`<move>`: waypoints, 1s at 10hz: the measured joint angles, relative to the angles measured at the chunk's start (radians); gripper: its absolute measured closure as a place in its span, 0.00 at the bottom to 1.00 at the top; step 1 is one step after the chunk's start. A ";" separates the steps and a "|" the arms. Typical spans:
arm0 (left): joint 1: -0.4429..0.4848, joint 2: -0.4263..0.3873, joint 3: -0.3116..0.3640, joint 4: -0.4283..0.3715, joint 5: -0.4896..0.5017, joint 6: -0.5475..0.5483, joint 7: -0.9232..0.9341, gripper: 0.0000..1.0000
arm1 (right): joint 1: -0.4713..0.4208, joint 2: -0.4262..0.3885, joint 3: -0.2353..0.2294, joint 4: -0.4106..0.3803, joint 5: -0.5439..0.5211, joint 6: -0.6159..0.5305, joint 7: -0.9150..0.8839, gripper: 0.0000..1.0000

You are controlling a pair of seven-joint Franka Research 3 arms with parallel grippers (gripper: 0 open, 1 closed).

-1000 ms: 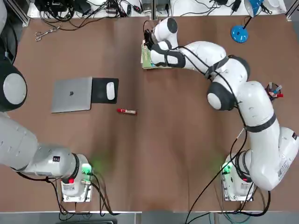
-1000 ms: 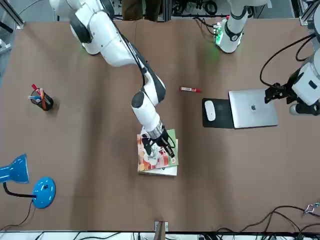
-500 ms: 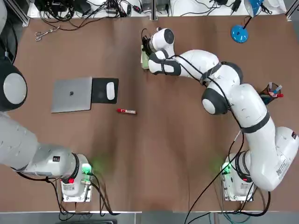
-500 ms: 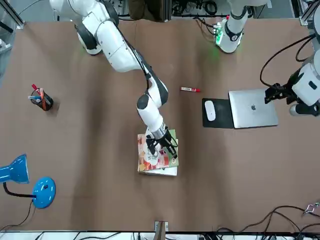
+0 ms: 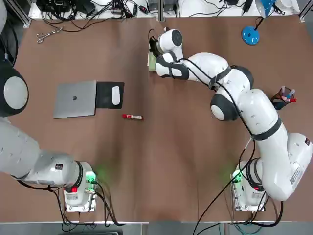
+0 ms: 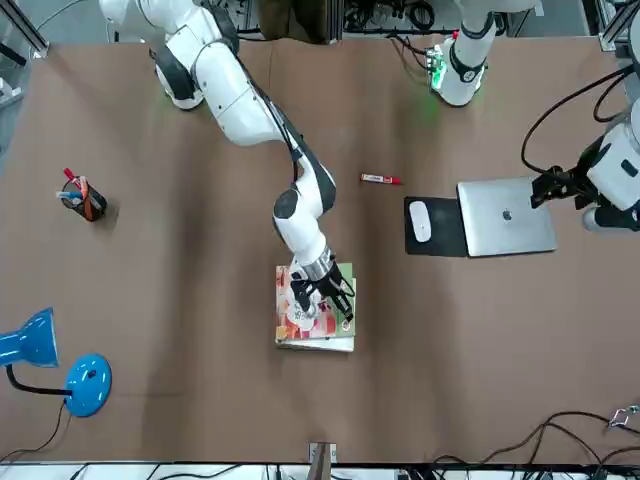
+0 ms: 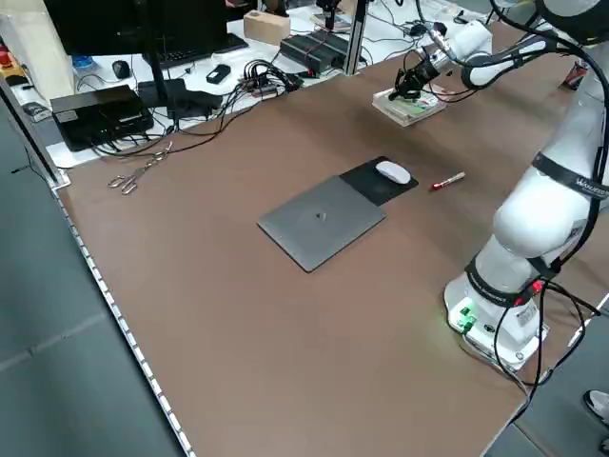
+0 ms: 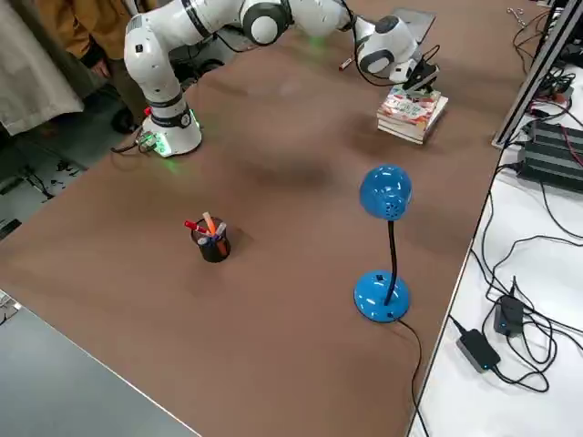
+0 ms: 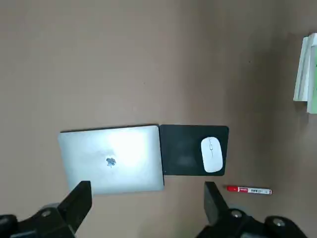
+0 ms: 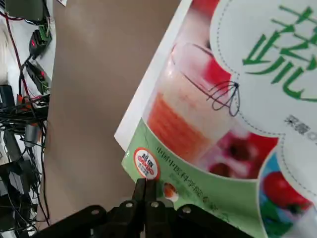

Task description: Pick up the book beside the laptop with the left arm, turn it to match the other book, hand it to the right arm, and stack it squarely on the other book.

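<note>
Book [image 6: 316,305] on other book [image 6: 318,344], roughly squared; laptop [image 5: 75,99] well left, w/ mouse pad [image 5: 105,94] beside.

R gripper [image 8: 421,80] over stacked books [image 8: 412,113]

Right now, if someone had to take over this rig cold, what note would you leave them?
Left gripper: open, empty, parked over the far end of the laptop.
Right gripper: fingers shut, gripping nothing, low over the green-band end of the book; contact cannot be told.
The book lies face up on the other book, released.
Done: pickup, turn, handover and placing.
Left: a strip of the other book shows along one edge, so squaring up may be needed; then lift the right arm clear.
</note>
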 joint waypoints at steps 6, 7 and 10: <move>-0.004 0.000 -0.004 0.008 0.000 0.003 0.000 0.00 | -0.005 0.009 -0.014 0.018 0.001 0.013 0.002 0.96; -0.004 0.000 -0.004 0.008 0.000 0.003 0.000 0.00 | -0.006 0.010 -0.016 0.021 0.001 0.013 0.003 0.96; -0.003 0.000 -0.004 0.009 0.000 0.003 0.000 0.00 | -0.008 0.014 -0.017 0.023 0.002 0.013 0.003 0.96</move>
